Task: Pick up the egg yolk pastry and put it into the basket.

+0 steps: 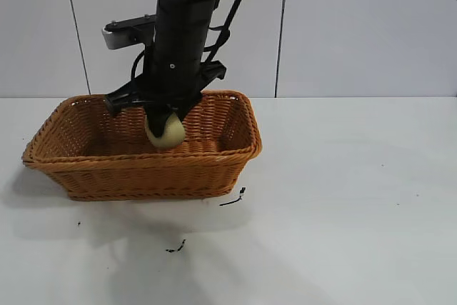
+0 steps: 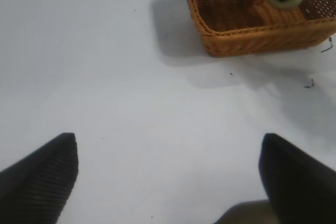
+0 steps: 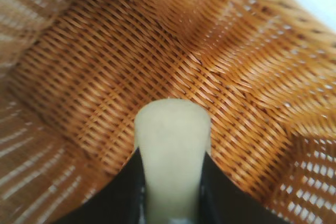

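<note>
The egg yolk pastry (image 1: 168, 134), a pale yellow lump, hangs inside the orange-brown wicker basket (image 1: 143, 158), just above its floor. My right gripper (image 1: 164, 121) reaches down into the basket from above and is shut on the pastry. In the right wrist view the pastry (image 3: 172, 129) looks squeezed narrow between the two black fingers of that gripper (image 3: 172, 153), over the woven basket floor (image 3: 94, 66). My left gripper (image 2: 168, 148) is open over bare table, far from the basket (image 2: 210, 30), with the pastry (image 2: 289, 2) seen in the distance.
The basket stands on a white table toward the left of the exterior view. Small black scraps (image 1: 233, 199) (image 1: 176, 248) lie on the table in front of it. A pale panelled wall stands behind.
</note>
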`<state>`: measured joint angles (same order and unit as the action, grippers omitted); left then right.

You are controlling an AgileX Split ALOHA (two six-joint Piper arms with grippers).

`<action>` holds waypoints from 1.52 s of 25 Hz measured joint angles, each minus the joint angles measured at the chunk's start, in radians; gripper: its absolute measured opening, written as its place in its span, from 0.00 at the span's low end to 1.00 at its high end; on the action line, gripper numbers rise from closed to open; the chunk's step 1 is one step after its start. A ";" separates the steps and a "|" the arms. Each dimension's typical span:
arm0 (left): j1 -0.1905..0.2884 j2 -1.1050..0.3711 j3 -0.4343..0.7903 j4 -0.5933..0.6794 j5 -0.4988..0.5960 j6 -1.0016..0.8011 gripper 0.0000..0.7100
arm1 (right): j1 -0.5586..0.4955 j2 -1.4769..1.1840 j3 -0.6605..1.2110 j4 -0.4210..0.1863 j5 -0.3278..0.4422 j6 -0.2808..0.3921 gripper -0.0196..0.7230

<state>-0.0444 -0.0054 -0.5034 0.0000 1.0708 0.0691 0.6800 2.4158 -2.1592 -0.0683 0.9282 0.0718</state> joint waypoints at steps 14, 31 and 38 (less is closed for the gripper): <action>0.000 0.000 0.000 0.000 0.000 0.000 0.98 | -0.178 -0.023 -0.316 -0.039 0.235 0.007 0.96; 0.000 0.000 0.000 0.000 0.000 0.000 0.98 | -0.614 -0.068 -0.277 0.004 0.285 -0.031 0.96; 0.000 0.000 0.000 0.000 0.000 0.000 0.98 | -0.634 -0.229 -0.104 0.005 0.285 -0.038 0.96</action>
<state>-0.0444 -0.0054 -0.5034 0.0000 1.0708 0.0691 0.0462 2.1863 -2.2633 -0.0638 1.2133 0.0341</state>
